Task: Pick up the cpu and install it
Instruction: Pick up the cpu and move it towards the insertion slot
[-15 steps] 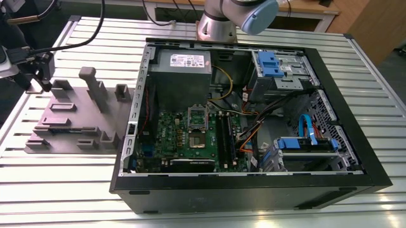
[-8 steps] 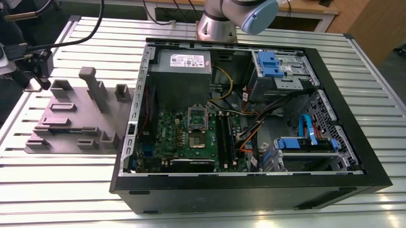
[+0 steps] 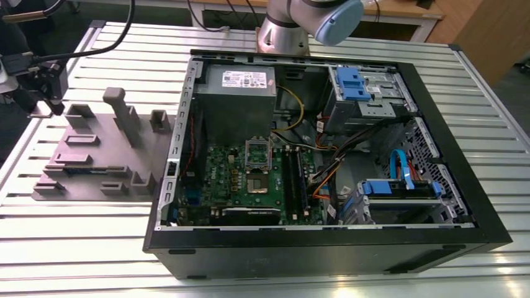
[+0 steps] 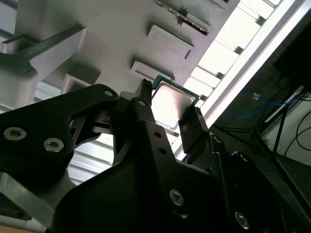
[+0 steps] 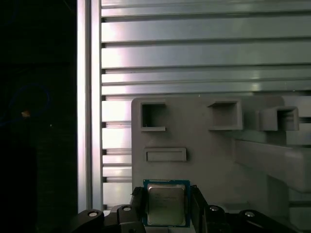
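Note:
The cpu [image 5: 166, 205], a small square chip with a shiny metal top and green rim, sits between my gripper's [image 5: 168, 209] two black fingers [image 5: 138, 201], at the edge of a grey moulded fixture [image 5: 204, 160]. In the second wrist view the cpu [image 4: 171, 101] shows just past the fingertips [image 4: 193, 127], and the gripper [image 4: 171, 116] looks shut on its two sides. In the exterior view the gripper [image 3: 46, 99] hangs at the far left, over the fixture's [image 3: 99, 155] far left corner. The green motherboard [image 3: 248, 180] with its socket [image 3: 258, 184] lies inside the open computer case [image 3: 463, 155].
The case holds a grey power supply [image 3: 238, 93], blue drive cages [image 3: 358, 84], memory slots [image 3: 291, 180] and loose cables [image 3: 331, 167]. The fixture carries upright posts [image 3: 124, 118] and pockets. Everything rests on a ribbed aluminium table [image 3: 83, 236]; its edge lies close beside the gripper.

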